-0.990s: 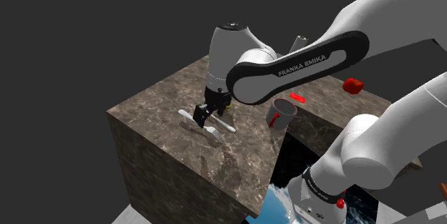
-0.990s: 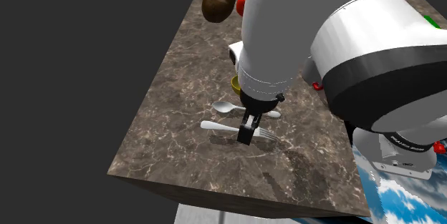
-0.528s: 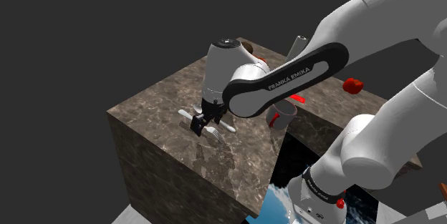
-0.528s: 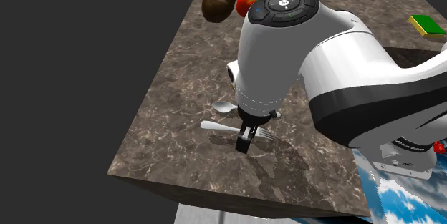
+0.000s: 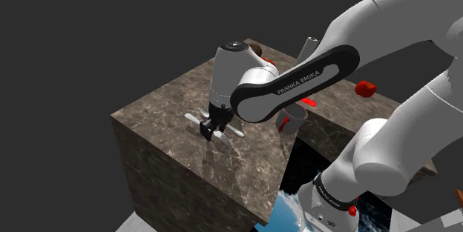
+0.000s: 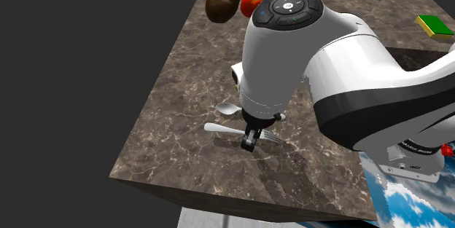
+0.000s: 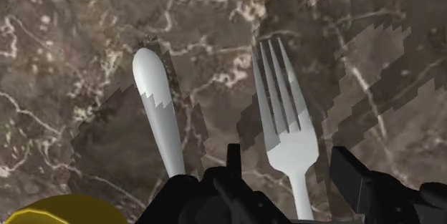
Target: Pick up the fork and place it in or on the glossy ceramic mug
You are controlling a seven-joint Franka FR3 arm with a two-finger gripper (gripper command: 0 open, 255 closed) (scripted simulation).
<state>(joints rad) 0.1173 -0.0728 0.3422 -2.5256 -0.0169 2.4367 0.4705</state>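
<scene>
On the arm link [image 5: 297, 82], "FRANKA EMIKA"; fingers [image 7: 358, 181] seemingly astride the fork [image 7: 290, 133]

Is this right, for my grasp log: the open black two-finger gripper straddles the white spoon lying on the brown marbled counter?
No. The wrist view shows the open black two-finger gripper straddling the white fork, at its neck, on the brown marbled counter. The white spoon lies beside the fork, not between the fingers.
</scene>
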